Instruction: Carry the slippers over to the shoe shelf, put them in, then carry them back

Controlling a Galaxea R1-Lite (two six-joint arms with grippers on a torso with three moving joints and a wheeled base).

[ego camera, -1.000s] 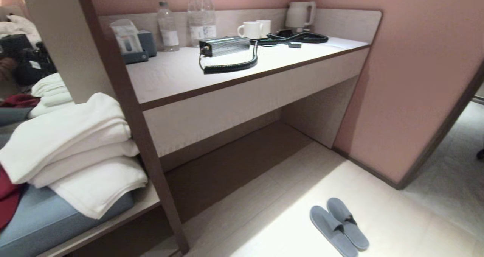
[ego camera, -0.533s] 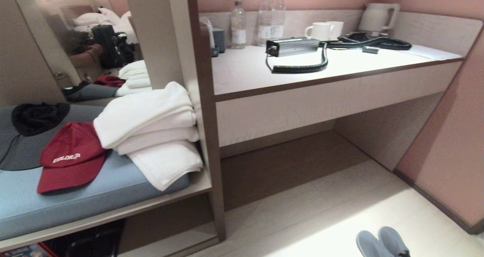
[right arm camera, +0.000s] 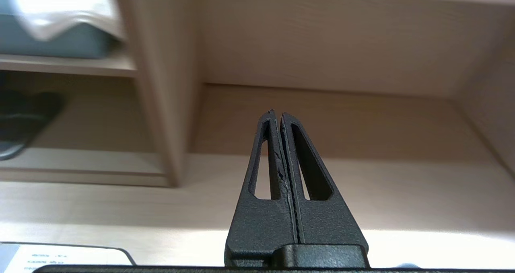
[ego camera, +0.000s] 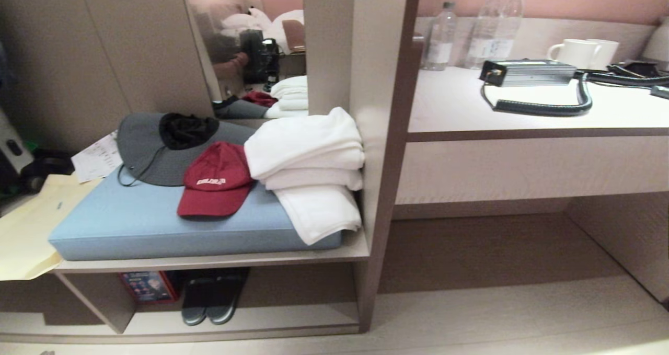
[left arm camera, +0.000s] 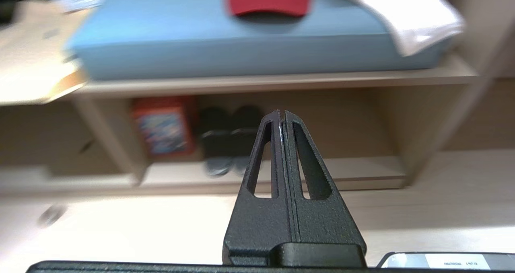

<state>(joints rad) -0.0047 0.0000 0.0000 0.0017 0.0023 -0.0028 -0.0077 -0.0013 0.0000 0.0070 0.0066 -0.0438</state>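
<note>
The slippers are out of view but for a grey-blue tip at the bottom edge of the right wrist view. The shoe shelf (ego camera: 292,318) is the low open cubby under the blue-cushioned bench, left of a vertical divider panel (ego camera: 373,271); it also shows in the left wrist view (left arm camera: 362,172) and the right wrist view (right arm camera: 80,160). A pair of black slides (ego camera: 211,297) stands inside it. My left gripper (left arm camera: 281,113) is shut and empty, held low above the floor and facing the cubby. My right gripper (right arm camera: 277,113) is shut and empty too, facing the space under the desk. Neither arm appears in the head view.
On the blue cushion (ego camera: 130,224) lie a red cap (ego camera: 214,180), a grey hat (ego camera: 157,151) and folded white towels (ego camera: 308,167). A red box (ego camera: 146,286) sits in the cubby. The desk counter (ego camera: 522,109) at right carries bottles, mugs and a charger. Pale floor runs along the front.
The whole head view has swung left: the desk slid to the right, the bench and cubby came into view, and the grey-blue slippers left the picture at the lower right.
</note>
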